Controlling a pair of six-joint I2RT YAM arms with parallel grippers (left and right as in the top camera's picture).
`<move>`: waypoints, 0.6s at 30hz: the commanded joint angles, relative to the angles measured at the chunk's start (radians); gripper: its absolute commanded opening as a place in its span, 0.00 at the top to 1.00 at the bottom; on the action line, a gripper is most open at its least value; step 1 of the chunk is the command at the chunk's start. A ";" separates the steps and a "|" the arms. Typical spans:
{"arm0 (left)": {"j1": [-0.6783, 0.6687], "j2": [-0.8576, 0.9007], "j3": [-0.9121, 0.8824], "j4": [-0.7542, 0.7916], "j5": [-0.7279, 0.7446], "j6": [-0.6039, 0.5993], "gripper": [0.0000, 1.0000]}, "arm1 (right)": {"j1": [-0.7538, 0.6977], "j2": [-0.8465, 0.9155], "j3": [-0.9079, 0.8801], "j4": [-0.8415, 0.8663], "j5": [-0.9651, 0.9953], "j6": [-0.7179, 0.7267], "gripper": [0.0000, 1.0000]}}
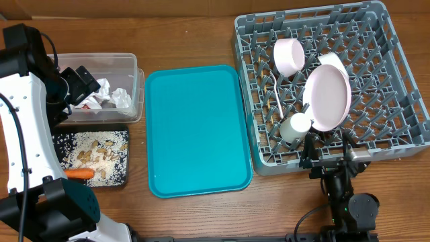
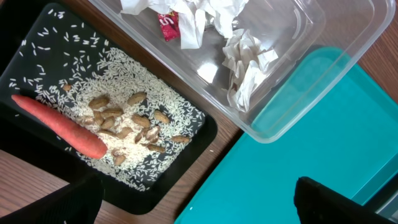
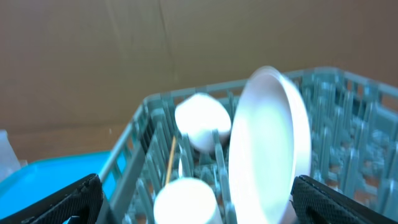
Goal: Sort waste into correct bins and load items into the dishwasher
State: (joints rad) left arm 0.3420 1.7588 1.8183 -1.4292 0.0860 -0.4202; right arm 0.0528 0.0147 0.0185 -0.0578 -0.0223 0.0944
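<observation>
A wooden desk (image 1: 195,33) seen from above, with a robot arm at each near corner.

At the left, a clear plastic tub (image 1: 138,84) holds crumpled white napkins (image 1: 111,94). The left arm's dark wrist covers the tub's left end from above, hiding what lies there. The left wrist view adds a red wrapper (image 2: 168,26) among the napkins, partly tucked under them.

Just in front of the tub, a black tray (image 1: 60,153) holds pale grains and beige nut scraps (image 1: 94,153). An orange carrot (image 1: 80,173) lies along its near side (the wrist view shows it whole). The left fingers (image 2: 339,202) show only as dark tips in the bottom corners of their own view. They are spread wide and hold nothing, above the tub; a teal tray (image 1: 198,128) lies flat mid-desk.

At the right, the grey dish rack (image 1: 393,40) holds a white plate (image 1: 328,99) standing on edge. With it are a bowl (image 1: 289,55) tipped on its side, a small cup (image 1: 296,126) and a white fork (image 1: 277,94) that is thin and hard to make out. A second white rim behind the plate is mostly hidden.

The right wrist view is blurred, yet it shows a thin wooden stick (image 3: 169,160) standing among the pegs. The right fingers (image 3: 339,199) are spread apart and empty, near the rack's front wall.
</observation>
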 commanded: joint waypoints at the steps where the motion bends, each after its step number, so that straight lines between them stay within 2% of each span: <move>1: -0.004 -0.003 -0.005 -0.002 0.003 -0.014 0.00 | -0.005 -0.012 -0.011 -0.026 -0.002 0.002 0.00; 12: -0.004 -0.003 -0.005 -0.002 0.003 -0.014 0.00 | -0.005 -0.012 -0.011 -0.026 -0.006 -0.156 0.00; 18: -0.004 -0.003 -0.005 -0.002 0.003 -0.014 0.00 | -0.005 -0.012 -0.011 -0.026 -0.003 -0.146 0.00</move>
State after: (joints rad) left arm 0.3420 1.7588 1.8183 -1.4292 0.0860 -0.4202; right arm 0.0528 0.0147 0.0185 -0.0895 -0.0223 -0.0368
